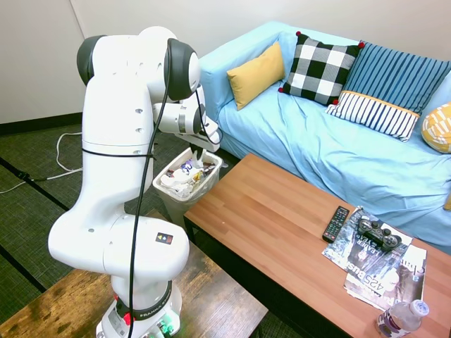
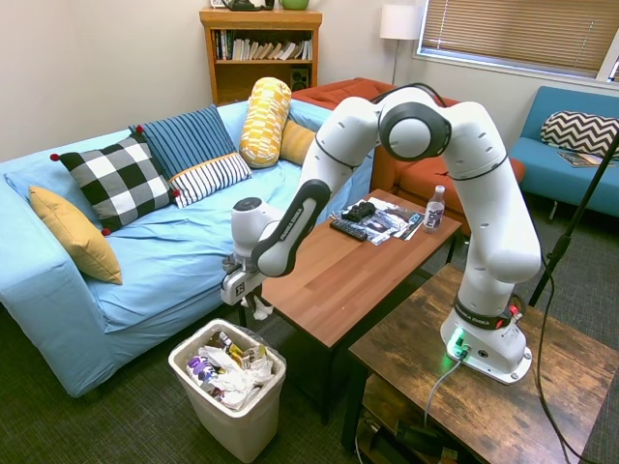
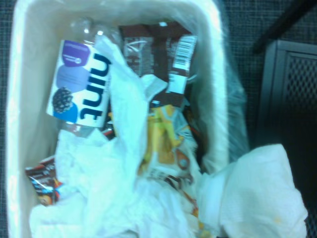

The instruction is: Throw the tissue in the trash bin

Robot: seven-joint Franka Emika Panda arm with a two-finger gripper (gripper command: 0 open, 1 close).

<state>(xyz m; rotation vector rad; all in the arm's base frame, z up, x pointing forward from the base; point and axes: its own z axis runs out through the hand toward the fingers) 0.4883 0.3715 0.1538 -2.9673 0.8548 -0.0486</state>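
Where the wrist camera looks straight down, the crumpled white paper tissue (image 3: 257,198) fills the near corner of the picture, hanging beside the rim of the small rectangular trash bin with its clear plastic liner (image 3: 218,74). Inside the bin that view shows a clear plastic bottle with a purple-and-white label (image 3: 81,84), a brown snack wrapper (image 3: 163,49), a yellow wrapper (image 3: 166,134) and loose white paper (image 3: 99,178).

From the second exterior view, the claw (image 2: 250,307) hangs above the bin (image 2: 237,406), near its far edge, clenched on the tissue (image 2: 261,310), which dangles as a small white wad below it. In the first exterior view the claw shows past the white arm, just above the bin (image 1: 184,196) with its litter.

Further off, the brown wooden counter (image 2: 338,280) carries a black remote control (image 1: 336,223), a black game controller (image 1: 378,233), glossy black-and-white magazines (image 1: 384,271) and a small clear bottle (image 1: 402,318). Beyond it stands the light blue sofa (image 1: 331,148).
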